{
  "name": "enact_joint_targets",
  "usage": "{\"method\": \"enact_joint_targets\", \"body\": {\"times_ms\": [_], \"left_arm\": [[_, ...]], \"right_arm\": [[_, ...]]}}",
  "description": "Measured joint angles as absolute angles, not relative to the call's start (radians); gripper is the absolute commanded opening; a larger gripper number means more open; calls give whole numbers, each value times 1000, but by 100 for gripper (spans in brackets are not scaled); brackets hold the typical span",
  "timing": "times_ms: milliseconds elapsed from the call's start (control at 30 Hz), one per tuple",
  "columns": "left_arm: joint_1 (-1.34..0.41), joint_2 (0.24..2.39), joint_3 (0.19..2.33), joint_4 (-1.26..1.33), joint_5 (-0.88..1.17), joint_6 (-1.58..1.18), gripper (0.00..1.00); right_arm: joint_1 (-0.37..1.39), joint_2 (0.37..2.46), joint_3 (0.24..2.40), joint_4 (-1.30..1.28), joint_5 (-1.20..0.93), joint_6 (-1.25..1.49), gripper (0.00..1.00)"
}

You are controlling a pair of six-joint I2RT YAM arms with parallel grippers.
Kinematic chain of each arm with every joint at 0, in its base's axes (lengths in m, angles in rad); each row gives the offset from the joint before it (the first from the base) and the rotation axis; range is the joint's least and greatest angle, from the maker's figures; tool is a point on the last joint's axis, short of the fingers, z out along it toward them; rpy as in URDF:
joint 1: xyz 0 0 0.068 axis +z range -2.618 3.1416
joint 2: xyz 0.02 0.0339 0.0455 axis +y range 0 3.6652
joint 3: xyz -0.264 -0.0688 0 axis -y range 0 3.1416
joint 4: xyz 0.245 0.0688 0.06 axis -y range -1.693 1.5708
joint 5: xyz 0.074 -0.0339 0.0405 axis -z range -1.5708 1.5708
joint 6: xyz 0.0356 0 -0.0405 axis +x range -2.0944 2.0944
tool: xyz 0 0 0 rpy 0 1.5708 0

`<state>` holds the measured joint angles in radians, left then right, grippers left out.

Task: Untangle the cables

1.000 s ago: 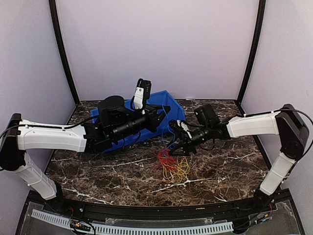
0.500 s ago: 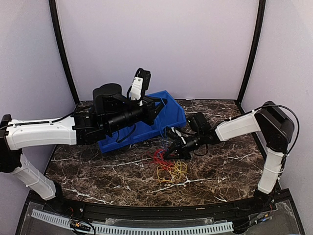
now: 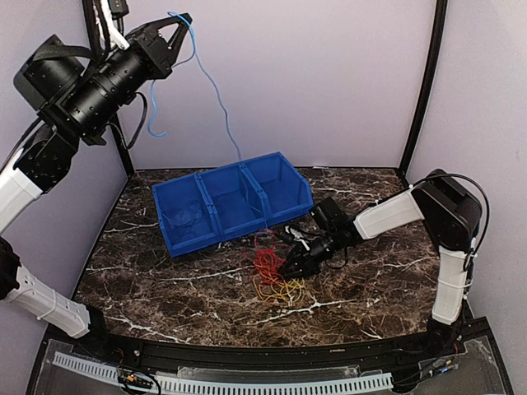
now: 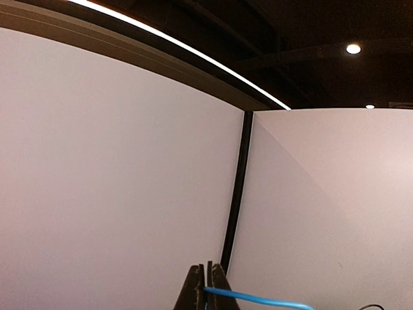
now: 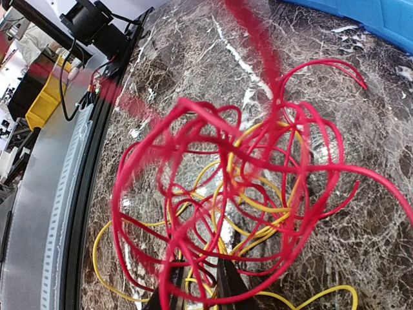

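Note:
My left gripper is raised high at the upper left, shut on a blue cable. The cable hangs down in a long curve towards the bin, with a short loose end dangling to the left. In the left wrist view the closed tips pinch that blue cable. My right gripper is low on the table, inside the tangle of red cable and yellow cable. In the right wrist view its tips are close together around red loops and yellow strands.
A blue three-compartment bin stands just behind the tangle and also shows in the right wrist view. The table's black front rail with a white slotted strip runs along the near edge. Black corner posts frame the back wall.
My left arm has swung from over the bin up to the top left, drawing the blue cable out of the tangle. My right gripper has moved down into the red and yellow cables.

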<state>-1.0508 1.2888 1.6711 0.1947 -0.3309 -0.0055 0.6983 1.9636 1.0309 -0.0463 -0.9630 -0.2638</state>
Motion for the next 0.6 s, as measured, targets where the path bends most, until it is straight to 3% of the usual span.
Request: {"method": "enact_joint_targets", "body": {"times_ms": [133, 333, 600], "left_arm": [[-1051, 1266, 1665, 195, -364, 19, 0], [-1051, 1303, 1667, 122, -502, 64, 0], [-1032, 1368, 1968, 119, -714, 326, 0]], "right_arm": [[693, 1964, 1031, -59, -962, -267, 9], [677, 1964, 1032, -76, -937, -264, 9], [657, 1979, 1053, -110, -922, -268, 9]]}}
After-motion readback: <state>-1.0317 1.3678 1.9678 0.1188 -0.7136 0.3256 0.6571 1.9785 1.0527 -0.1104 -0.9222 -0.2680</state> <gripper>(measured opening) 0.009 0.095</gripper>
